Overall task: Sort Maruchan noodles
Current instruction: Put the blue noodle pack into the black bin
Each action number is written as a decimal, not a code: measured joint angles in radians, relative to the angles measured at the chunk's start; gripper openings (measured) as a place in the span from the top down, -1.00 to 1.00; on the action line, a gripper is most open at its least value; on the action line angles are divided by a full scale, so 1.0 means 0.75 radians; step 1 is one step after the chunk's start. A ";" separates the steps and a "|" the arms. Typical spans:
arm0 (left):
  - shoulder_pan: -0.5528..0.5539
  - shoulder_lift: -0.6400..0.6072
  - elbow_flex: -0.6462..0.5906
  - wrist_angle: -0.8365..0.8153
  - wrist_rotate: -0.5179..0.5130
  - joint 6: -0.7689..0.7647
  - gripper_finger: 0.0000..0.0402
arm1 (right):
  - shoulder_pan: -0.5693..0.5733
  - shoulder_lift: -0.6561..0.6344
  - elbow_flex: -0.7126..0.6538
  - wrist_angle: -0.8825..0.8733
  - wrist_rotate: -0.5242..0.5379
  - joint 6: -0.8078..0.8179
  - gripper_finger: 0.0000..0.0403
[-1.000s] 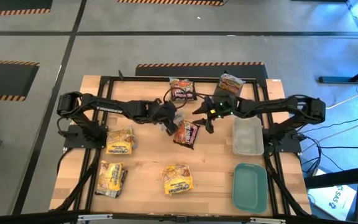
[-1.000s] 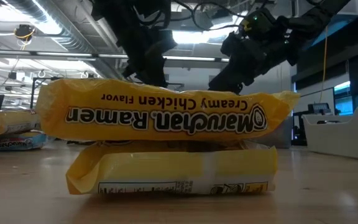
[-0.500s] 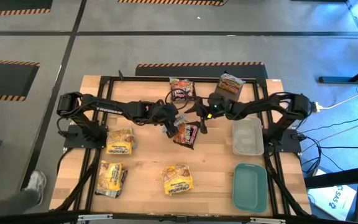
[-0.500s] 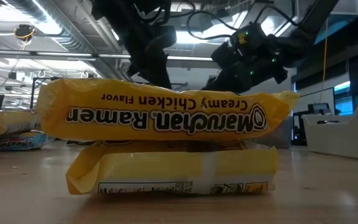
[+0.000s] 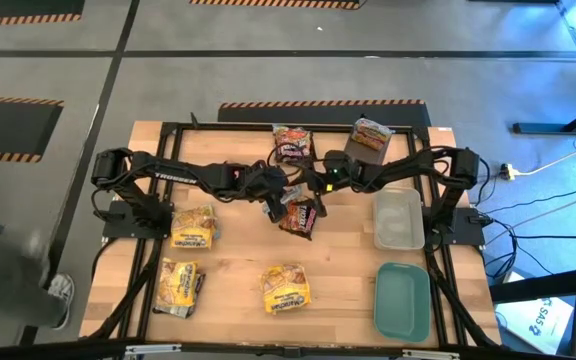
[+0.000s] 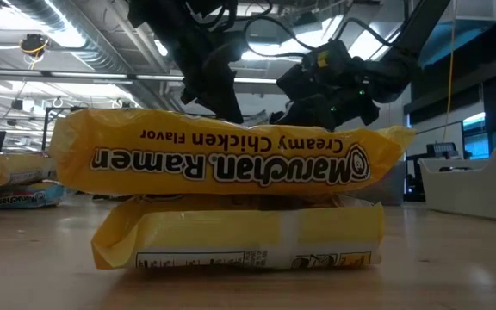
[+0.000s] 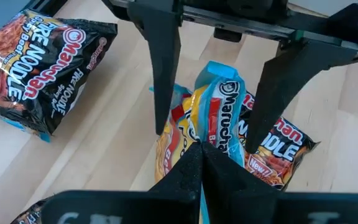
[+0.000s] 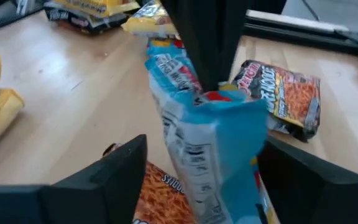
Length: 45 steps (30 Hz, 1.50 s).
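Wooden table [image 5: 238, 270], scattered packets [image 5: 284, 287]

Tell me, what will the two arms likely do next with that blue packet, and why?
Probably the right gripper closes on the blue packet. The left gripper pinches it upright above a dark packet, and the right gripper's open fingers sit either side of it, which looks like a handover.

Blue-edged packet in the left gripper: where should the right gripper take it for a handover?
Probably the free end of the blue-edged packet, away from the pinch, closing across its flat faces. It stands on edge, clamped in the shut left gripper, and the open right gripper straddles it, one finger on each side.
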 joint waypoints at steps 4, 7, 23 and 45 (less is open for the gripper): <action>0.002 0.000 0.000 0.005 0.014 0.001 1.00 | -0.003 0.000 0.000 -0.007 0.001 -0.038 -0.04; 0.004 0.000 0.000 0.006 0.029 0.001 1.00 | -0.004 0.000 0.000 -0.006 0.020 -0.040 0.25; 0.001 -0.020 0.002 -0.042 0.001 -0.026 0.42 | -0.002 -0.013 -0.001 -0.035 0.038 -0.038 0.74; 0.043 -0.330 0.001 -0.180 -0.053 -0.033 0.23 | -0.004 -0.361 -0.001 -0.305 0.069 -0.109 0.75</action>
